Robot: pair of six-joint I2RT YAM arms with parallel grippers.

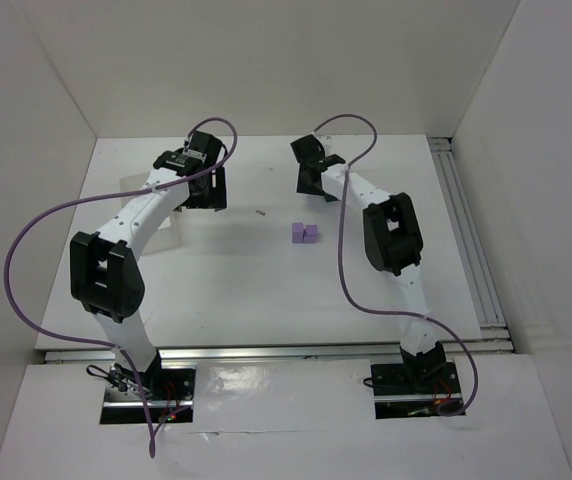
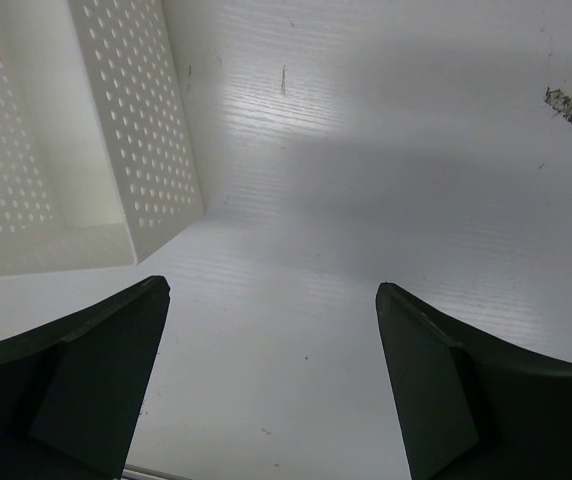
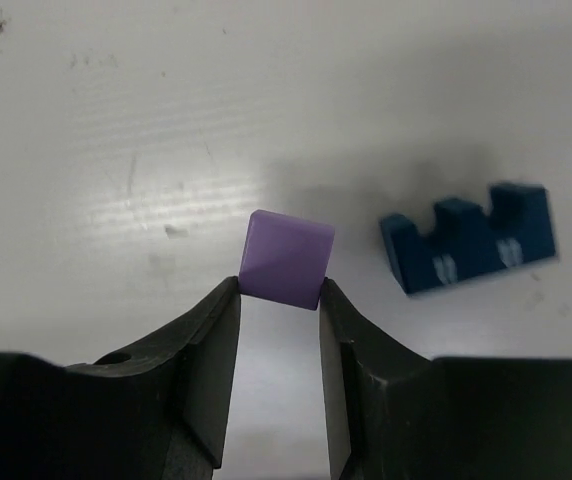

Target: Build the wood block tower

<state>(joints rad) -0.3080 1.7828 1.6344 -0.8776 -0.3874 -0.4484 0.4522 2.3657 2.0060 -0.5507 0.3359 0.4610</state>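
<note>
In the right wrist view my right gripper (image 3: pixel 279 295) pinches a light-purple block (image 3: pixel 286 256) between its very fingertips, both tips touching the block's lower sides. A dark blue notched block (image 3: pixel 471 240) lies on the table just to its right, apart from the fingers. From above, a small cluster of light-purple blocks (image 1: pixel 305 232) sits mid-table, nearer than the right gripper (image 1: pixel 313 180). The left gripper (image 1: pixel 204 190) hangs at the back left, its jaws wide apart over bare table (image 2: pixel 271 285) with nothing between them.
A white perforated tray (image 2: pixel 136 140) stands just left of the left gripper; from above it shows beside the left arm (image 1: pixel 171 232). A small dark speck (image 1: pixel 260 212) lies on the table. White walls close off three sides.
</note>
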